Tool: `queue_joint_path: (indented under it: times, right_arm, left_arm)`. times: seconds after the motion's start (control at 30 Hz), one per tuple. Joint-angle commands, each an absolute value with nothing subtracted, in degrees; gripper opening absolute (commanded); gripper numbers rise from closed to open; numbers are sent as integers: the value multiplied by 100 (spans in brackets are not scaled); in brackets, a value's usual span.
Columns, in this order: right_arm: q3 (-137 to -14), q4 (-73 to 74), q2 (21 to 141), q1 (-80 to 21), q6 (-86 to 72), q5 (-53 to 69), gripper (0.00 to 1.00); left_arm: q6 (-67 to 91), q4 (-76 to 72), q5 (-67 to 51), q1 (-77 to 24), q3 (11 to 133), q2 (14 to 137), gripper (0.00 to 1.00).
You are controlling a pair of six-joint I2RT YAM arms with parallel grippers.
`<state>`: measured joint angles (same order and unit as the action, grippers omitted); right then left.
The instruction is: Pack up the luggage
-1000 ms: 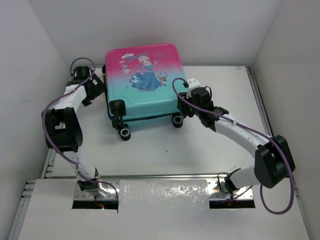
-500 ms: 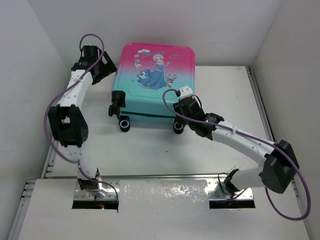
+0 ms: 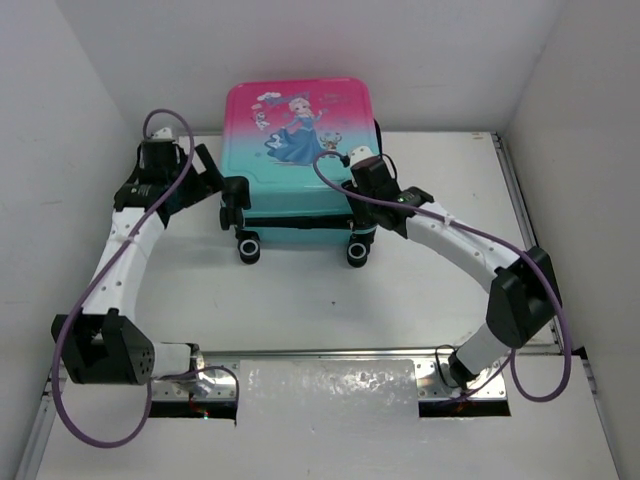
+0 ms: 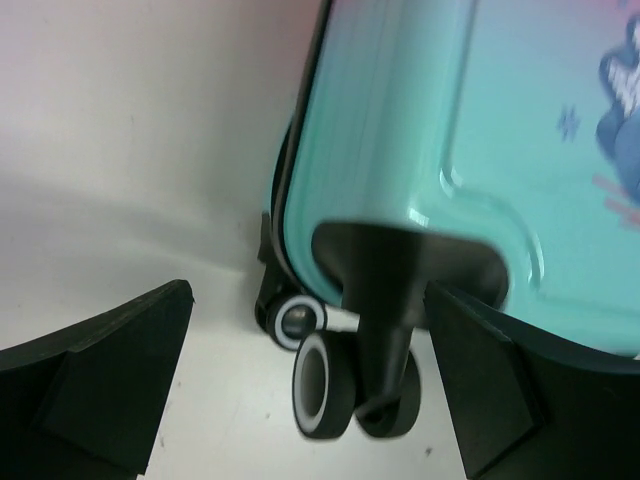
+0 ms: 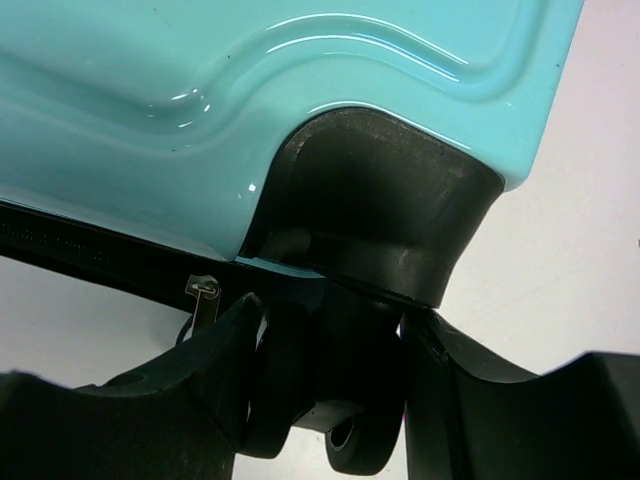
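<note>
The luggage (image 3: 298, 150) lies shut at the back of the table, princess print up, its wheels toward me. My right gripper (image 3: 364, 208) is shut on the right upper wheel (image 5: 335, 400); the right wrist view shows both fingers pressed against its sides under the teal shell (image 5: 250, 90). My left gripper (image 3: 215, 183) stands wide open at the left corner. In the left wrist view the left upper wheel (image 4: 325, 385) hangs between the spread fingers (image 4: 110, 380), nearer the right one, apart from both. The teal shell (image 4: 400, 130) fills the top right of that view.
White walls close in the table on the left, back and right; the luggage sits close to the back wall (image 3: 300, 50). Two lower wheels (image 3: 248, 247) rest on the white tabletop (image 3: 300, 300). A metal zip pull (image 5: 203, 290) hangs at the black seam.
The luggage has turned and shifted, now squarer to me. My left arm swung to the back and returned to the left wheel. My right gripper moved along with the right wheel.
</note>
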<state>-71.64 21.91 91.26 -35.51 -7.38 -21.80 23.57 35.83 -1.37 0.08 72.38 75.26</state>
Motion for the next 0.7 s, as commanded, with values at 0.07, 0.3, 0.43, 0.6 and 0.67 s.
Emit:
queue_joint_path:
  times: [0.07, 0.3, 0.43, 0.6, 0.67]
  right_arm:
    - [-7059, 1003, 8860, -3709, -755, -1151, 3]
    - [-6881, 905, 8209, -3771, -1055, -1380, 0]
    - [-7224, 1221, 8191, -3771, -915, -1538, 0]
    - [-7120, 1318, 8253, -3771, -879, -1573, 0]
    - [-6865, 1178, 8148, -3771, -966, -1564, 0]
  left_arm:
    - [1838, 3454, -756, -158, 6820, 6821, 100]
    - [1828, 3446, -1037, -299, 6820, 6557, 100]
    - [1837, 3498, -837, -684, 6820, 6881, 100]
    - [1881, 3463, -212, -958, 6487, 7119, 99]
    - [1872, 3472, -27, -1054, 6425, 7189, 95]
